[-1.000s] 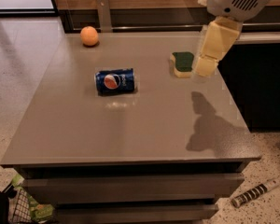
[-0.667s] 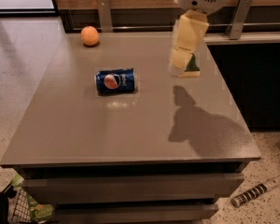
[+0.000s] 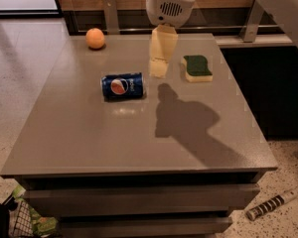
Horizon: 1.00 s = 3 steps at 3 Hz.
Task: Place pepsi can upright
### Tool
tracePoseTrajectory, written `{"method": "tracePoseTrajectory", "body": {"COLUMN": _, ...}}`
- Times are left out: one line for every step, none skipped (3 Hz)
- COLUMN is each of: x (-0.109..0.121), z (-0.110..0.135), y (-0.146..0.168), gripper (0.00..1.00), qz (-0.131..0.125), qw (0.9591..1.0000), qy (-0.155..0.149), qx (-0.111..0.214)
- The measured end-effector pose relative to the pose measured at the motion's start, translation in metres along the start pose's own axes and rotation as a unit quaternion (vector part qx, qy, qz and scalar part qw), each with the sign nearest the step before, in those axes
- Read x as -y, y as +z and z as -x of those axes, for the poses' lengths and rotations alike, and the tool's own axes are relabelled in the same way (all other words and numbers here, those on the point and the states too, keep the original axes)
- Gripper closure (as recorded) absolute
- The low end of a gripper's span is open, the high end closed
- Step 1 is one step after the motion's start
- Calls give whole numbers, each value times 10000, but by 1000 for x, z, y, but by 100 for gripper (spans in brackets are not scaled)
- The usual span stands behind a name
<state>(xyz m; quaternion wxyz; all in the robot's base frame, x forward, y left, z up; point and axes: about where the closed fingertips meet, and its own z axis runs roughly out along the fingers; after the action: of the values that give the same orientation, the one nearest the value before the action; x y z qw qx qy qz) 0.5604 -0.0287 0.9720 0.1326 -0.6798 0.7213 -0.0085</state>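
The pepsi can (image 3: 122, 86) lies on its side on the grey table (image 3: 89, 143), left of centre, logo facing up, its length running left to right. My gripper (image 3: 159, 68) hangs from the arm at the top of the view, its cream fingers pointing down. It is above the table just right of the can's right end and a little behind it, not touching the can.
An orange (image 3: 95, 38) sits at the table's back left corner. A green and yellow sponge (image 3: 197, 68) lies right of the gripper. The arm's shadow falls on the table's right half. A dark counter stands to the right, and a basket is on the floor at bottom left.
The arm and gripper have moved left, from over the sponge towards the can. The sponge now shows in full. The can has not moved.
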Motion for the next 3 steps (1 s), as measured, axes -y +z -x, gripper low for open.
{"method": "tracePoseTrajectory", "body": {"x": 12, "z": 26, "y": 29, "gripper": 0, "qz": -64, "qw": 9999, "qy": -71, "qx": -95}}
{"method": "tracePoseTrajectory", "body": {"x": 17, "z": 32, "y": 32, "gripper": 0, "qz": -105, "qw": 9999, "qy": -88, "qx": -86}}
{"method": "tracePoseTrajectory", "body": {"x": 42, "z": 50, "y": 70, "gripper": 0, "qz": 230, "qw": 9993, "qy": -153, "qx": -244}}
